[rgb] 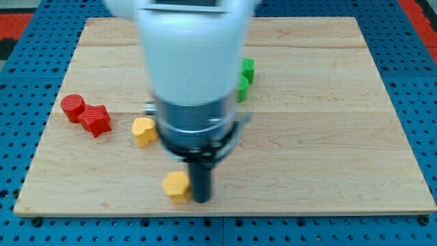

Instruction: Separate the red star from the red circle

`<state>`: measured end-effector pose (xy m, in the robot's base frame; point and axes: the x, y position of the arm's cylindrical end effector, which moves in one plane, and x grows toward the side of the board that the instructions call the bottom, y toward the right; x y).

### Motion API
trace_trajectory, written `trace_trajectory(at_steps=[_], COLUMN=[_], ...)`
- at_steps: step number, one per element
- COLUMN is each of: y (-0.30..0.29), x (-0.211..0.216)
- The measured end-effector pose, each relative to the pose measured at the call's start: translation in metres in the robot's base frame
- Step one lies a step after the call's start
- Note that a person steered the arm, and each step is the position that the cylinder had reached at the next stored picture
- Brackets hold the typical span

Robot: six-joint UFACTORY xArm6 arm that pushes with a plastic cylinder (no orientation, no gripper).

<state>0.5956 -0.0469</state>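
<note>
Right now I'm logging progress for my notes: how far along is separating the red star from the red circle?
Nothing looks done: the red star is touching the red circle at the view's left. In hand: my tip sits near the view's bottom, beside a yellow block, far from both. Left: reach the reds and push the star away.

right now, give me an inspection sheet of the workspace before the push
surface: pale wooden board, lying on a blue pegboard.
job's things: red circle and red star touching, near the view's left edge.
clutter: two yellow blocks, one right of the star, one near the view's bottom; green blocks partly hidden behind the arm.
grippers: none; my tip sits just right of the lower yellow block, far from the red pair.
cables: nothing seen.
surroundings: red area at the view's top corners; the white arm body blocks the board's middle.
</note>
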Motion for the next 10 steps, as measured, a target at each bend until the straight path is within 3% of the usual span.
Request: trace_trajectory(at_steps=[1,2,3,5,7,10], y=[-0.068,-0.104,-0.099,-0.183,-0.175,-0.212], x=[-0.024,-0.044,-0.071,-0.097,-0.157,-0.142])
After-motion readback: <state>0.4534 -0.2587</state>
